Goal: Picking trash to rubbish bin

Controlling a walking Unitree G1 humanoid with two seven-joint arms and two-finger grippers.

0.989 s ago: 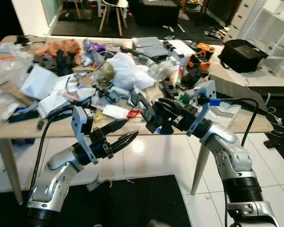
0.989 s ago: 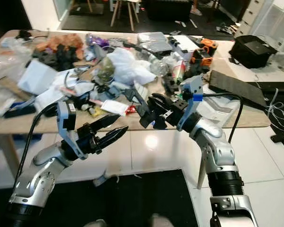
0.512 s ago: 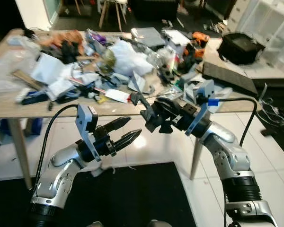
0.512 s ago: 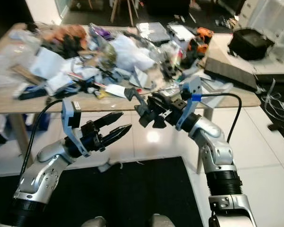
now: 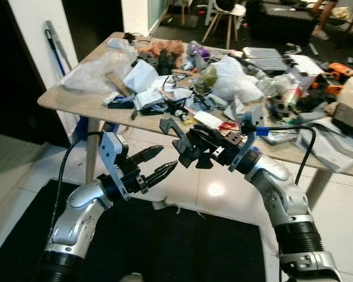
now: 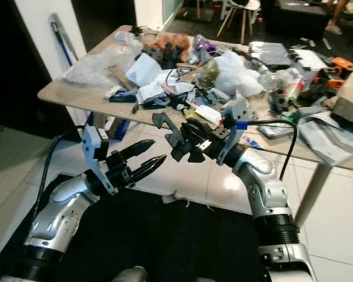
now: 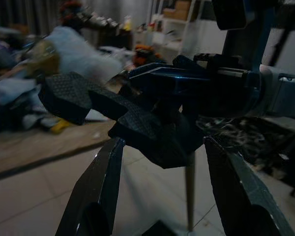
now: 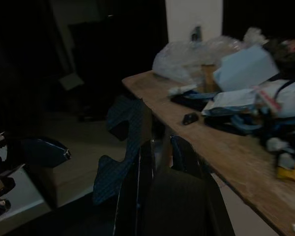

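My right gripper [image 5: 191,148] is shut on a jagged black textured piece of trash [image 5: 175,136], held in the air in front of the table's near edge. In the right wrist view the piece [image 8: 122,147] sits between the dark fingers [image 8: 184,157]. My left gripper [image 5: 165,161] is open and empty, level with the right one and just to its left, its tips pointing at the held piece. In the left wrist view the piece [image 7: 113,113] hangs between and beyond its two fingers [image 7: 96,196].
A wooden table [image 5: 65,101] stands ahead, piled with clutter: a clear plastic bag [image 5: 97,64], a white bag [image 5: 235,82], papers, tools and cables. A black mat [image 5: 182,247] lies on the white tile floor below my arms. A dark doorway [image 5: 17,70] opens at the left.
The camera has swung left, so the table now sits further right and its left corner shows. Both arms keep their pose; the right gripper still holds the black piece.
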